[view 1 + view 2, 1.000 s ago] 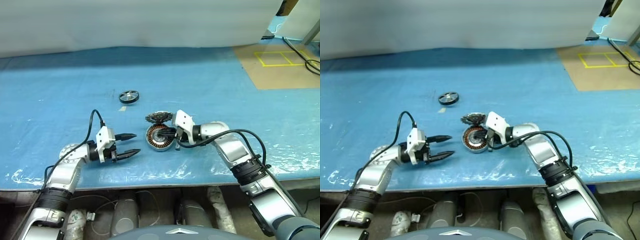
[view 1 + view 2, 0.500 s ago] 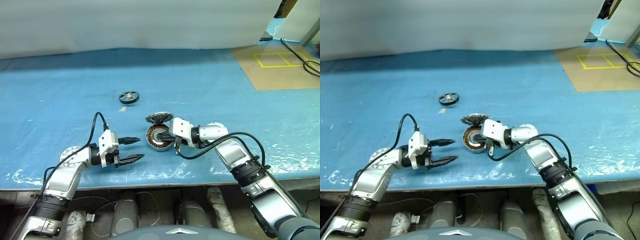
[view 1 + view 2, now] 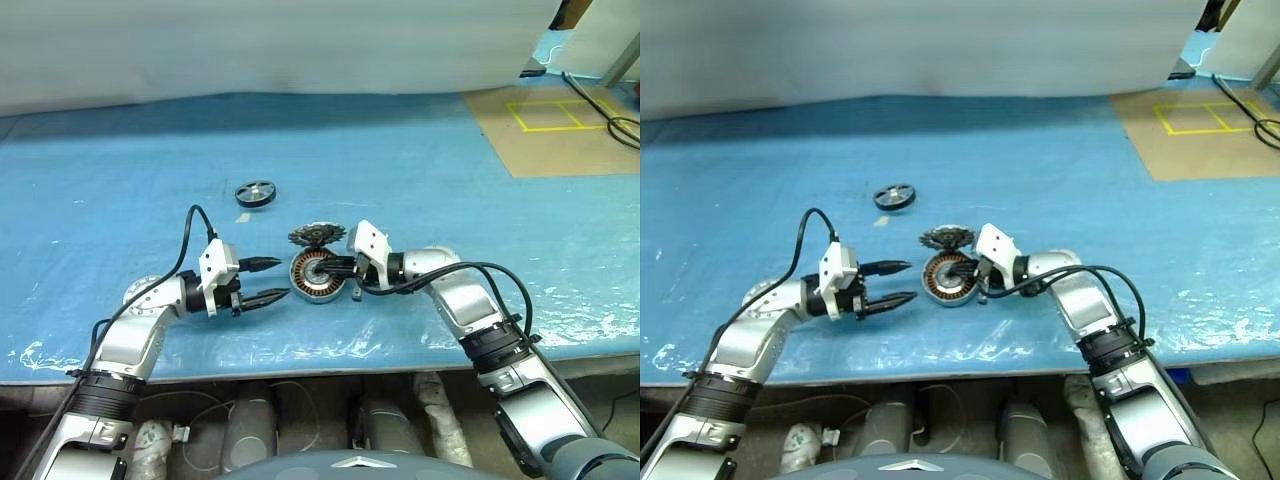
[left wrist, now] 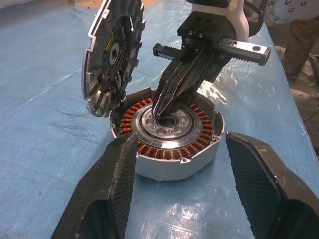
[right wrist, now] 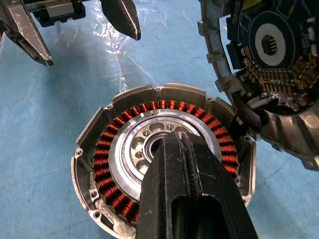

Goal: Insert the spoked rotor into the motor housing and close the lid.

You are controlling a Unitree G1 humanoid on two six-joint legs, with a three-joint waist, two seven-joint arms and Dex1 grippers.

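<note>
The housing [image 3: 318, 276] is seen near the table's [image 3: 420, 180] front edge, its lid [image 3: 316, 236] tilted up open. The right gripper [image 3: 334, 268], jaws pressed together, is tipped into its silver centre. The left gripper [image 3: 276, 279] is held beside it, jaws spread and empty. The rotor [image 3: 256, 193] lies further back.

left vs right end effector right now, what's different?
The left end effector is open with nothing between its fingers; the right end effector is shut. The left hangs just beside the housing, apart from it, while the right's closed tips rest in the housing's silver centre hole. The left points at the housing from the robot's left, the right from its right. Both have two black fingers and aim at the housing, whose lid stands open.
</note>
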